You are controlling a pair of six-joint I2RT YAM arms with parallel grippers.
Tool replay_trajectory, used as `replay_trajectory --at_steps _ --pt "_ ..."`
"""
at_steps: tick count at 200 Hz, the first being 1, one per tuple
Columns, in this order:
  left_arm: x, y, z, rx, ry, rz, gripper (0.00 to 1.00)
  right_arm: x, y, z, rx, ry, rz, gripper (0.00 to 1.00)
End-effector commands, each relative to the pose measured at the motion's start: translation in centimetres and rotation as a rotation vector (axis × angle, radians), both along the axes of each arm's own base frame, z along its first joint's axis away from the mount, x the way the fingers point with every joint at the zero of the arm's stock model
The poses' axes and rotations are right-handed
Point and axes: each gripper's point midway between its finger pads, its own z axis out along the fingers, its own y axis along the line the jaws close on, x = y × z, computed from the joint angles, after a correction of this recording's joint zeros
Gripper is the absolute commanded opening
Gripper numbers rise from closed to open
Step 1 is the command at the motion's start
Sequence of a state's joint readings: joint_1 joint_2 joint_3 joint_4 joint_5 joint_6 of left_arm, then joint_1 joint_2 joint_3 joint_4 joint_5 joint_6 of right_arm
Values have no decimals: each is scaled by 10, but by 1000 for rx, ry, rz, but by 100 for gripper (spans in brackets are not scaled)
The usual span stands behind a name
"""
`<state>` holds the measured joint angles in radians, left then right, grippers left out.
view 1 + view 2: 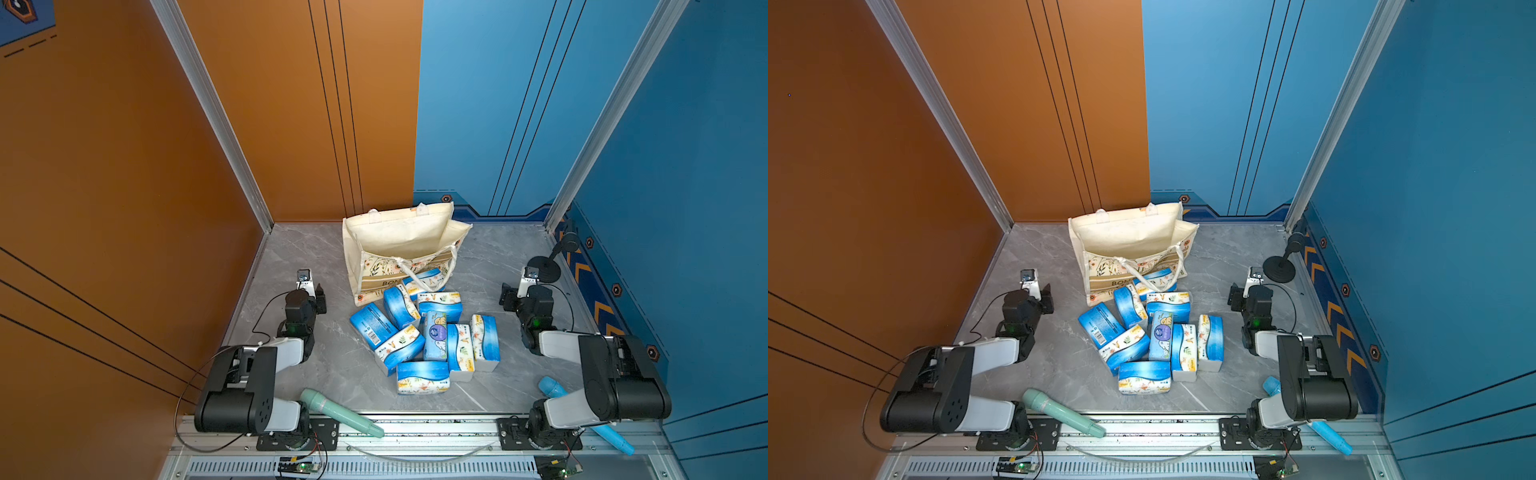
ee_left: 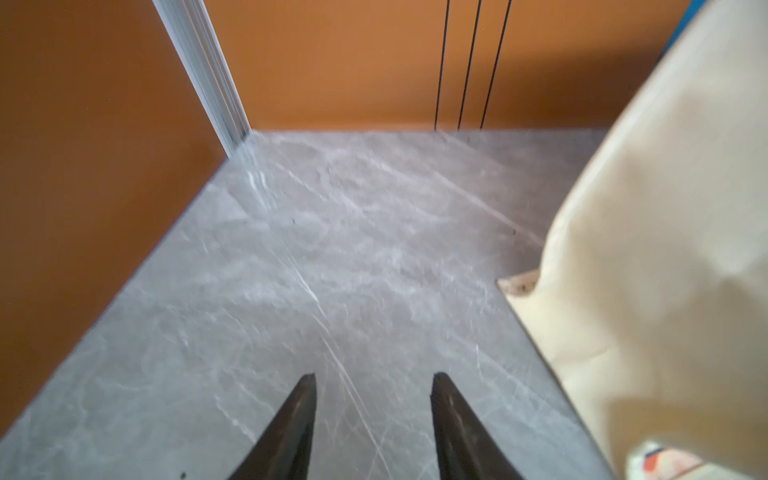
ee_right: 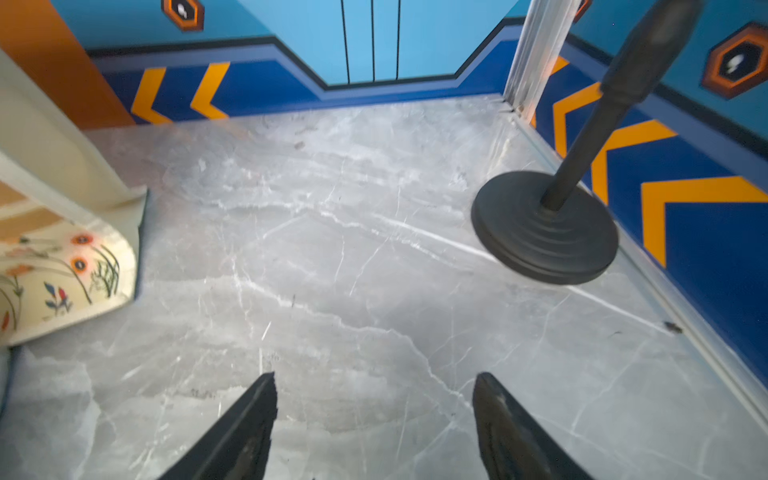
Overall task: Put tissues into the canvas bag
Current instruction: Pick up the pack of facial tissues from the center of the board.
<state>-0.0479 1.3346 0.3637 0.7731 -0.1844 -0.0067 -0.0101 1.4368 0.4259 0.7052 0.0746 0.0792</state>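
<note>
Fingers of your left gripper stand partly apart, those of your right gripper wider. Both are empty, over the tabletop. Tissues lie heaped mid-tabletop, against the front of the canvas bag, between both grippers and slightly nearer your base than them. The outermost right-side pack runs front-to-back; your right arm looks nearer.

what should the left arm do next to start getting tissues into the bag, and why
Probably swing the left gripper toward the nearest tissue pack and lower over it. Its jaws stand apart with only bare table between them, the packs lie piled in front of the canvas bag, and the bag's mouth stands open behind the pile.
</note>
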Motion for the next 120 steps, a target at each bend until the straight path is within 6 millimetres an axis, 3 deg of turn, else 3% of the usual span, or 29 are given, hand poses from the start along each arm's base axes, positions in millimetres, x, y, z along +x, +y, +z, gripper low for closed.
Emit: replay_trajectory --at_steps 1,29,63,80,104,108,120 --pt "-6 2 37 51 -32 85 52 -5 -8 24 7 -18 -55 76" --pt "-11 -20 81 61 -9 88 52 -16 -5 45 26 27 -78 76" --pt "-22 -36 132 -10 24 67 49 -39 20 66 46 168 -48 77" --pt "-27 -39 149 -34 62 45 47 -57 36 75 74 246 -10 80" --pt "-41 -44 155 -36 171 5 47 -88 59 85 126 356 53 81" --pt "-42 -45 167 -49 158 -3 47 -93 62 87 137 368 61 81" --pt "-48 -50 173 -72 178 -36 47 -111 69 90 170 411 69 80"
